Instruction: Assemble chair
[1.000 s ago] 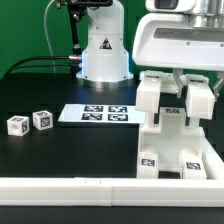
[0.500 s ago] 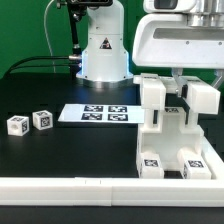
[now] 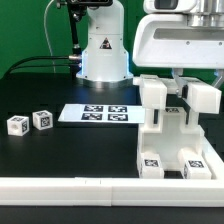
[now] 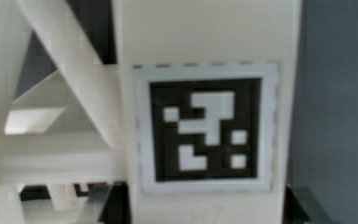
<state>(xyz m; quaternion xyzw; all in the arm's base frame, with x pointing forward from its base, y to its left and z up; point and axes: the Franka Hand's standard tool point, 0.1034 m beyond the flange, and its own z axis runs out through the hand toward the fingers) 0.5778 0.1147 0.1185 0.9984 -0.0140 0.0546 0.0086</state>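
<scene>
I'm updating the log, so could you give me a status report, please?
Gripper shut on chair post. Chair part-built, lying on its front by rail. Cubes, marker board apart, nothing blocking.

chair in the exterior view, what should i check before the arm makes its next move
1. Gripper shut on the chair: ok.
2. Chair lying on its front on the table: ok.
3. Tagged post fills the middle of the wrist view, tag readable: ok.
4. Two tagged blocks lie apart from the chair, at the exterior view's left: ok.
5. Marker board uncovered, nothing lying on it: ok.
6. Chair's foot clear of the front rail: cannot tell from this angle.
</scene>
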